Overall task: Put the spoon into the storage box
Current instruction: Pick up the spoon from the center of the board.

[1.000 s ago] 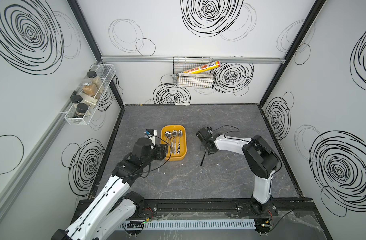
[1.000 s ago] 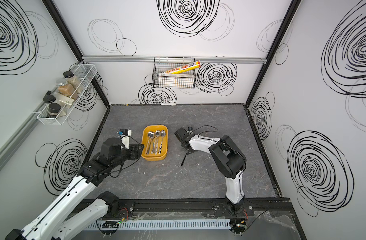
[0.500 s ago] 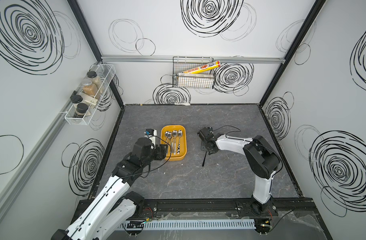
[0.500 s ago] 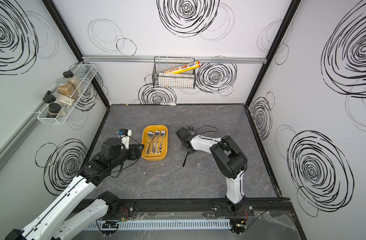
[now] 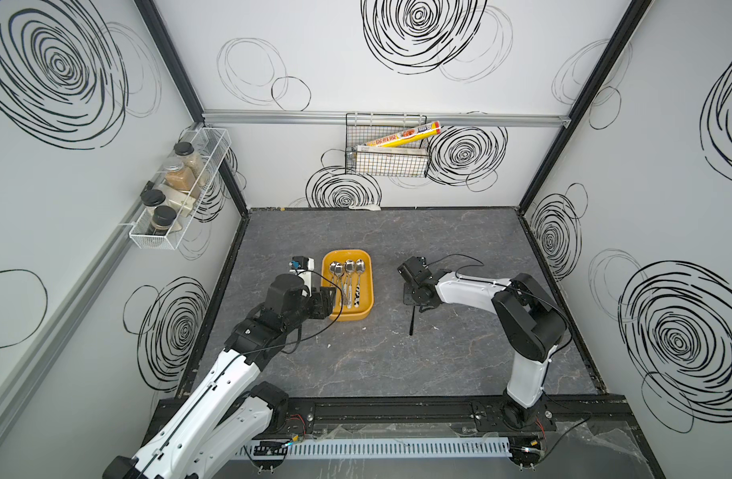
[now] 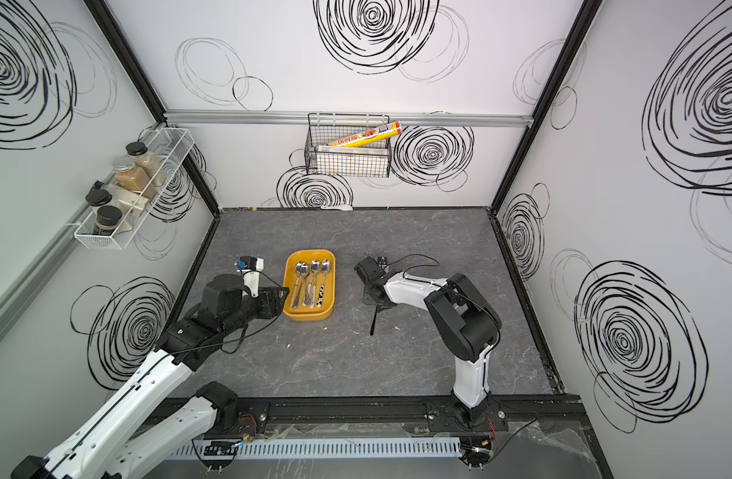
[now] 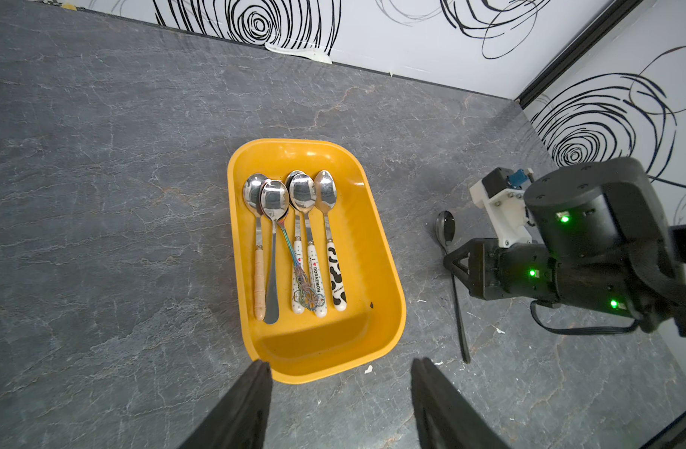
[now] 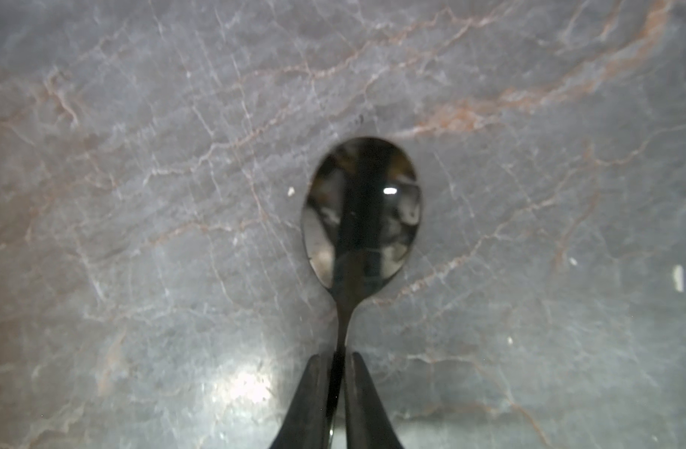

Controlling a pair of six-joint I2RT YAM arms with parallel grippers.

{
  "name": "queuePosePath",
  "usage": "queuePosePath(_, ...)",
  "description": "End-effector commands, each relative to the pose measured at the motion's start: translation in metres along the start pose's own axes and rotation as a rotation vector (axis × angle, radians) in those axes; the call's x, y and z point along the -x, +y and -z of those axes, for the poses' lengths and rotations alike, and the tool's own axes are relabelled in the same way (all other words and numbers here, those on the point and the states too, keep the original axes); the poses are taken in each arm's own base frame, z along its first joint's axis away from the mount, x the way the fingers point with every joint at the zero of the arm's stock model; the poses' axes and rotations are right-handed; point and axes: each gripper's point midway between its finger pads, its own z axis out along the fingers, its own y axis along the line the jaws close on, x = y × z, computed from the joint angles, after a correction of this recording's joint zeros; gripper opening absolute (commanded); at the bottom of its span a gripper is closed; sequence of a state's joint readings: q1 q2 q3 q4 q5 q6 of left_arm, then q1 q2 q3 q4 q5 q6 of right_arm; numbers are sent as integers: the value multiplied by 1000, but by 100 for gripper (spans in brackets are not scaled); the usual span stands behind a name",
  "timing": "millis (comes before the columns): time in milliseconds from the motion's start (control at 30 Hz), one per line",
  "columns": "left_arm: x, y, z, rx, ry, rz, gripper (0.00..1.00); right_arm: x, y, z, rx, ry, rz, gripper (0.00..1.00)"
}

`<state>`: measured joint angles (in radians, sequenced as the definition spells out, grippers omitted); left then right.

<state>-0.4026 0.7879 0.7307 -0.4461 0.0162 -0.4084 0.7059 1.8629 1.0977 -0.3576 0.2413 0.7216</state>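
We are tightening our right claw (image 8: 338, 360) around the dark glossy metal spoon (image 8: 362, 210), readying its lift; left claw (image 7: 339, 363) hanging wide.

Left arm (image 5: 231, 377): stretched forward, left gripper (image 7: 340, 363) jaws parted | Right arm (image 5: 472, 292): elbow bent, wrist tipped down, right gripper (image 8: 339, 355) pinching spoon (image 8: 362, 210) neck.

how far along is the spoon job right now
Done: several spoons already lie in the storage box. In hand: the right pincer is pinched on the neck of the black spoon, which lies on the table beside the box, not yet lifted. Left: lift it, carry it over and set it inside. The left pincer hangs open at the box's near end.
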Motion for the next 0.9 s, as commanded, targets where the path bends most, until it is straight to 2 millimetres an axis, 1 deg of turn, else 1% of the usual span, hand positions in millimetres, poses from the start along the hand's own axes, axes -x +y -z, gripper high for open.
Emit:
queuePosePath(0, 5, -2, -2, -17, -23, 2, 64, -53, -26, -12, -85, 177, 44, 13)
queuePosePath(133, 4, -2, -3, -17, -20, 1, 64, -54, -26, -14, -82, 177, 51, 8)
queuePosePath(300, 4, -2, -3, -16, -19, 1, 64, -45, -22, -10, -70, 147, 55, 0)
queuePosePath(533, 4, -1, -3, -14, -20, 4, 64, -18, -8, 14, -10, 68, 67, 0)
queuePosePath(867, 5, 0, -3, -10, -21, 5, 64, -7, 3, 43, 93, 14, 66, 0)
